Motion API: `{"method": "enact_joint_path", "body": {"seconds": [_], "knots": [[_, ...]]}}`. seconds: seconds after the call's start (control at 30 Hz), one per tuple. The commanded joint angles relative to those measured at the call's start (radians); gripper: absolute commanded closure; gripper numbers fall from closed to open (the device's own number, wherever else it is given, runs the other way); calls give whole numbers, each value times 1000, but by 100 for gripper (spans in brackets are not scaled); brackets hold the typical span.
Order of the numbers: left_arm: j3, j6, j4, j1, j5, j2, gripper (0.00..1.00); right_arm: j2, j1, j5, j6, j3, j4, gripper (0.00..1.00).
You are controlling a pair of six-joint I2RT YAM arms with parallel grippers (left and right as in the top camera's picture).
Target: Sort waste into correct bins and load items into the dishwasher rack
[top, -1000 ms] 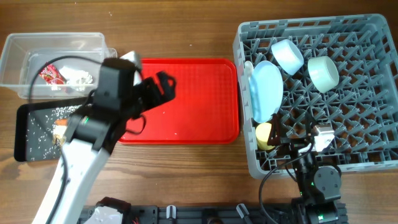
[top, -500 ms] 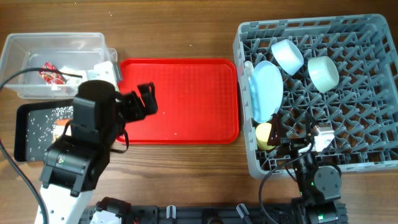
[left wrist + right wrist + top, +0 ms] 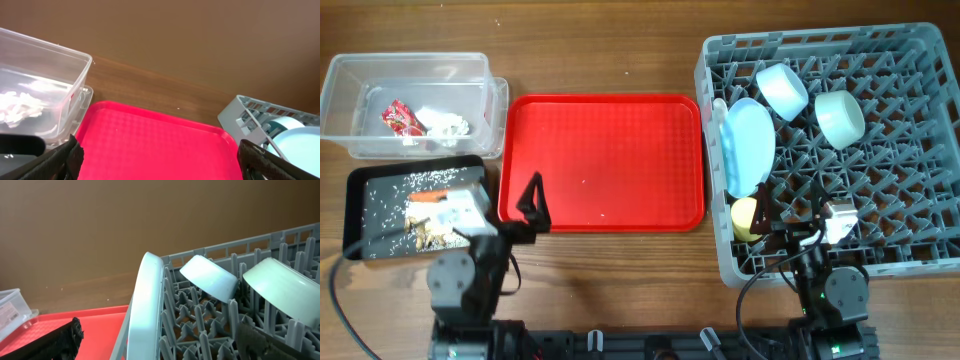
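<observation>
Dishwasher rack (image 3: 880,200) at the right edge of the bench (image 3: 620,270) holds the upright plate (image 3: 748,145) and two bowls (image 3: 840,115); we see left tool (image 3: 157,155) and right tool (image 3: 157,330) both spread wide, gripping nothing.

No legible text anywhere; print on red wrapper (image 3: 403,118) too small to read.

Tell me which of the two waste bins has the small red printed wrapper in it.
The clear plastic rectangular tub; the wrapper lies there beside a crumpled white tissue. The black shallow tray holds scattered rice grains instead.
</observation>
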Motion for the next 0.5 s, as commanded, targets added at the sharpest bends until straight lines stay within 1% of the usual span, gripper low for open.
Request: {"method": "enact_joint_path", "body": {"seconds": [0.0, 0.07, 0.2, 0.27, 0.47], "knots": [[-108, 21, 3, 7, 19, -185, 0, -6, -4, -6, 8, -1, 3, 0], [-150, 21, 8, 10, 19, -246, 0, -6, -4, -6, 8, -1, 3, 0], [-235, 21, 38, 12, 19, -241, 0, -6, -4, -6, 8, -1, 3, 0], [-261, 21, 95, 11, 20, -241, 0, -6, -4, -6, 8, -1, 3, 0], [-272, 21, 112, 11, 19, -241, 0, -6, -4, -6, 8, -1, 3, 0]]}}
